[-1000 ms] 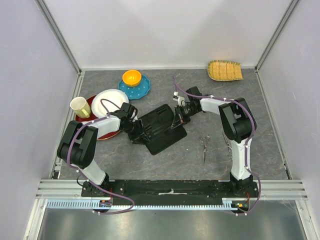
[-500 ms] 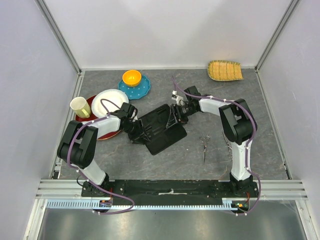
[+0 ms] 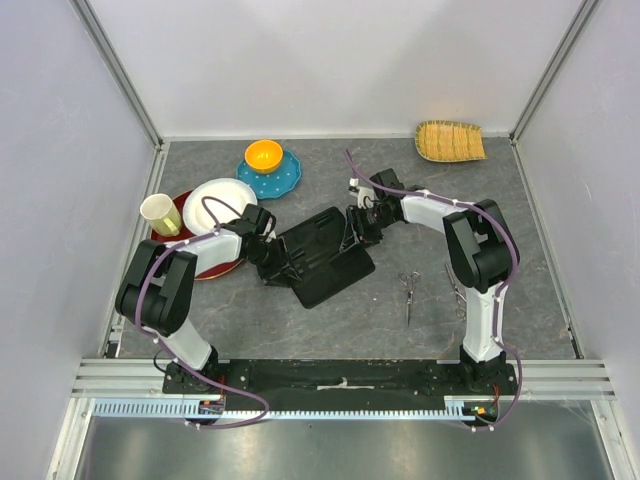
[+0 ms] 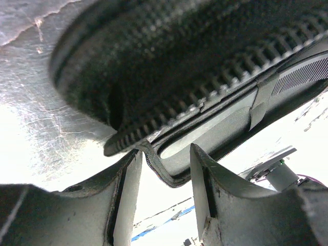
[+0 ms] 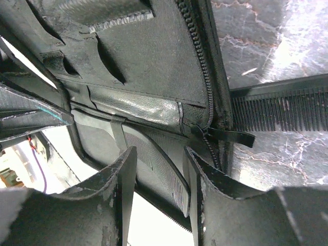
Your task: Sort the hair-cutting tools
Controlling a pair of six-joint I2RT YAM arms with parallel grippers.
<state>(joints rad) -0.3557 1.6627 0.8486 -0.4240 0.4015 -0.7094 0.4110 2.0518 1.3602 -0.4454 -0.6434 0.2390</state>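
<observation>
The scissors (image 3: 408,292) lie on the table right of the zip case (image 3: 325,260), long axis running near to far, handles farthest. A comb (image 5: 279,110) lies crosswise beside the case's zip. The left hand (image 4: 164,200) stands part open at the case's edge; the right hand (image 5: 159,189) stands released over the open lining. Likely step: loading the case; next, fetching the scissors

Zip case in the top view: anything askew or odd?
Yes. The black zip case lies open and skewed diagonally between both grippers. In the left wrist view its zippered edge sits between the left gripper fingers. Scissors lie loose on the table, outside the case.
</observation>
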